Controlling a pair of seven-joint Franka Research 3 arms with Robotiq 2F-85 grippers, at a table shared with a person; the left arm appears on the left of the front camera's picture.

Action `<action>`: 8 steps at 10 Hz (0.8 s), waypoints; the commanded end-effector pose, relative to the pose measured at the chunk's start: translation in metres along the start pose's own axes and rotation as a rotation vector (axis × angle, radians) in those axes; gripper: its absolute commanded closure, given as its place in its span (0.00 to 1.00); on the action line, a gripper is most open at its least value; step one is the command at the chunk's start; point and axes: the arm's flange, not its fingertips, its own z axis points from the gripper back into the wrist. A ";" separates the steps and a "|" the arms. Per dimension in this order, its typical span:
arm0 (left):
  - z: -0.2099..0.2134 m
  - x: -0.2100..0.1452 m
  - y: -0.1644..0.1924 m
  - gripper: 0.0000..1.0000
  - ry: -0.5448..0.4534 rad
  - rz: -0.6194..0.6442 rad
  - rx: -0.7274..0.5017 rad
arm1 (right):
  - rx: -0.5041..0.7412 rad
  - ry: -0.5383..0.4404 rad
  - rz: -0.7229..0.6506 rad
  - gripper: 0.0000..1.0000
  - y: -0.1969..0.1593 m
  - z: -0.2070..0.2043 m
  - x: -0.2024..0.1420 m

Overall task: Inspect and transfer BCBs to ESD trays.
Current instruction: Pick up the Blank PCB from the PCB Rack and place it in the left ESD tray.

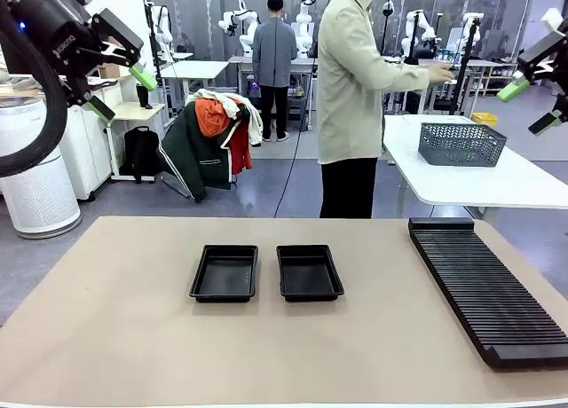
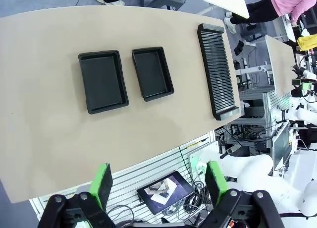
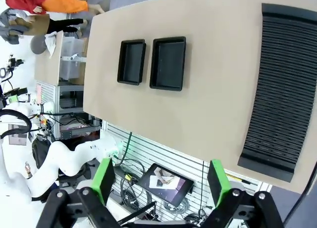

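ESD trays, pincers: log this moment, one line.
ESD trays: both empty | left pincer: open, raised | right pincer: open, raised

The left arm enters at the upper left of the front view with its left gripper [image 1: 124, 91] raised high. The jaws are spread wide and empty, fingers angled toward the lower right. At the upper right edge, the right gripper [image 1: 530, 106] is held just as high, also spread and empty, with its fingers angled toward the lower left. In each wrist view the two green pads [image 2: 102, 182] [image 3: 105, 178] rise from the bottom edge, well apart, with nothing between them.
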 end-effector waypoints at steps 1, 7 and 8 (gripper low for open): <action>0.010 -0.001 -0.008 0.00 -0.002 0.012 0.037 | -0.021 -0.024 -0.001 0.00 0.012 0.021 -0.006; 0.025 -0.006 -0.016 0.00 -0.009 0.008 0.086 | -0.074 -0.093 0.017 0.00 0.020 0.053 -0.013; 0.028 -0.006 -0.018 0.00 -0.027 0.021 0.107 | -0.081 -0.094 0.014 0.00 0.021 0.055 -0.013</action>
